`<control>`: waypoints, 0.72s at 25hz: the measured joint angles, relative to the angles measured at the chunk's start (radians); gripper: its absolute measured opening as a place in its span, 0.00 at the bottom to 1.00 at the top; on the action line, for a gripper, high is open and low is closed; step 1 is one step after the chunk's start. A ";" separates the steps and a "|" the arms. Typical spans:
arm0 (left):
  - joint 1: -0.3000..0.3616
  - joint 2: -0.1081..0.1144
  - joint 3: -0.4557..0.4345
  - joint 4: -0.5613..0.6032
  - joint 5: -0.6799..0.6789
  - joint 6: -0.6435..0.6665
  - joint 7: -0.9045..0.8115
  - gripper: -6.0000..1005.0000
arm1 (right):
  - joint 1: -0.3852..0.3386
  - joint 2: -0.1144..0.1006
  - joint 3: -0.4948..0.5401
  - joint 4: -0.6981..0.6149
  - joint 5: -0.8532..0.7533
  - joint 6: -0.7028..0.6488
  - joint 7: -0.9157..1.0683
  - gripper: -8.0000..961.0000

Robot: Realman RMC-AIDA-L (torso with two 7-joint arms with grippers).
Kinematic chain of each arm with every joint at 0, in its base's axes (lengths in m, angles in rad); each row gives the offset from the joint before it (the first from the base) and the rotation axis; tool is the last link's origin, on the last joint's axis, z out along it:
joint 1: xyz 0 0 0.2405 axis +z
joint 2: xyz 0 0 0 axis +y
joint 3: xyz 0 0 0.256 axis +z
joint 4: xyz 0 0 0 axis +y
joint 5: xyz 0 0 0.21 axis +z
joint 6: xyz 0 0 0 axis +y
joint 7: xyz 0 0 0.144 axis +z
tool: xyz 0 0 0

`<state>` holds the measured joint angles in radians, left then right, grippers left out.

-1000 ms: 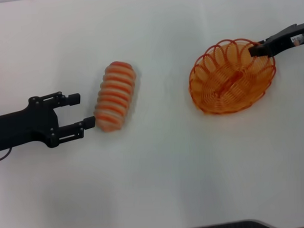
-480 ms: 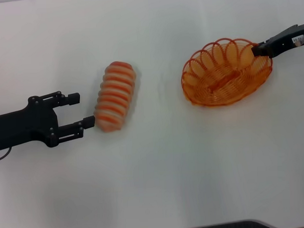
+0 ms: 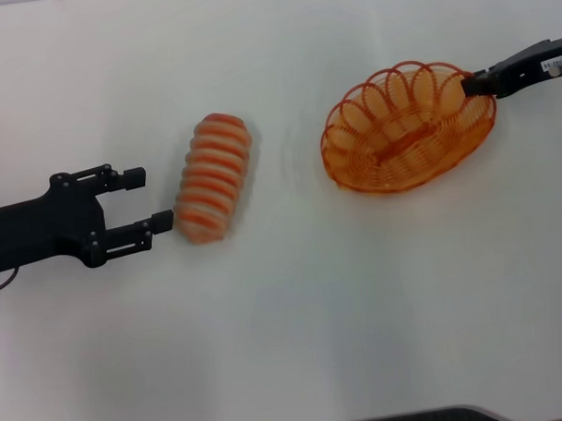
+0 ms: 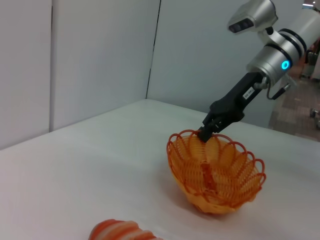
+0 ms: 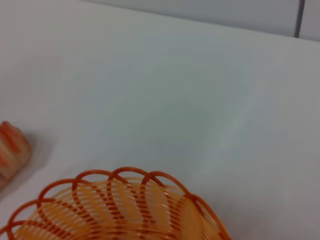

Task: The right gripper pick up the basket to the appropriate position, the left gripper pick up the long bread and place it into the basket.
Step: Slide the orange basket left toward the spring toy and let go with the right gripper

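One basket (image 3: pixel 403 132) has shifted toward the bread (image 3: pixel 212 177).

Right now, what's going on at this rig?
The right gripper has its jaws shut on the rim of the basket and holds it tilted, dragging it toward the long bread. The left gripper waits open beside the bread's near end, which lies on the table.
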<state>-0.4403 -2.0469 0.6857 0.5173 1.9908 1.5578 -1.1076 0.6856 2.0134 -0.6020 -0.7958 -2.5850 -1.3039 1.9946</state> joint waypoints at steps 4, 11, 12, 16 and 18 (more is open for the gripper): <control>0.003 0.000 0.000 0.007 -0.003 0.001 -0.001 0.71 | 0.000 -0.009 0.029 -0.001 0.017 -0.052 0.019 0.08; 0.007 0.001 0.000 0.007 -0.005 0.001 0.001 0.71 | -0.005 -0.018 0.073 0.004 0.021 -0.096 0.041 0.08; 0.007 0.001 0.000 0.007 -0.006 0.002 0.001 0.71 | -0.007 -0.019 0.077 0.004 0.021 -0.100 0.046 0.08; 0.008 0.003 -0.013 0.007 -0.007 0.002 0.003 0.71 | -0.012 -0.020 0.084 0.005 0.022 -0.123 0.068 0.08; 0.009 0.005 -0.025 0.009 -0.008 0.002 0.006 0.71 | -0.012 -0.020 0.085 0.008 0.023 -0.136 0.082 0.08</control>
<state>-0.4313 -2.0423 0.6605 0.5260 1.9828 1.5601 -1.1011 0.6731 1.9932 -0.5168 -0.7874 -2.5618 -1.4397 2.0763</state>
